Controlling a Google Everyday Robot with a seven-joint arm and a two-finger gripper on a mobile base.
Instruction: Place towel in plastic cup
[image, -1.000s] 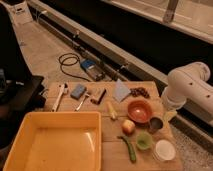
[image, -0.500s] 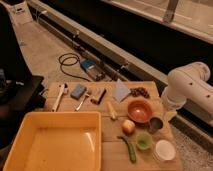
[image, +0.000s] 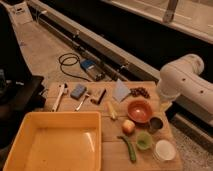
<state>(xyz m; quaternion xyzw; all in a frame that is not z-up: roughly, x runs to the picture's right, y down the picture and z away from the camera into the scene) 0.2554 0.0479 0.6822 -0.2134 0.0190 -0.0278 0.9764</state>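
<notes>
I'm watching from above the wooden table, and only the robot's white arm shows, bulking in at about 3 o'clock off the table's right edge. The gripper is in my sight at the arm's tip, high over the table's right edge, just right of the grapes and the orange bowl. Its jaws stand wide apart, and none of the task's things is in them. The towel lies flat on the wood at roughly 1 o'clock near the far edge, a pale square just beside a dark bunch of grapes at its 3 o'clock. The plastic cup, light green and upright, sits at about 5 o'clock near the front edge, well apart from the towel. Between them stands the orange bowl, with a dark metal cup at its 4 o'clock. A round reddish-yellow fruit sits at the cup's 10 o'clock, a long green vegetable at its 8 o'clock, and a white round dish at its 4 o'clock. A big yellow tub fills the front left. Behind it lie a blue sponge block and a white tool.
</notes>
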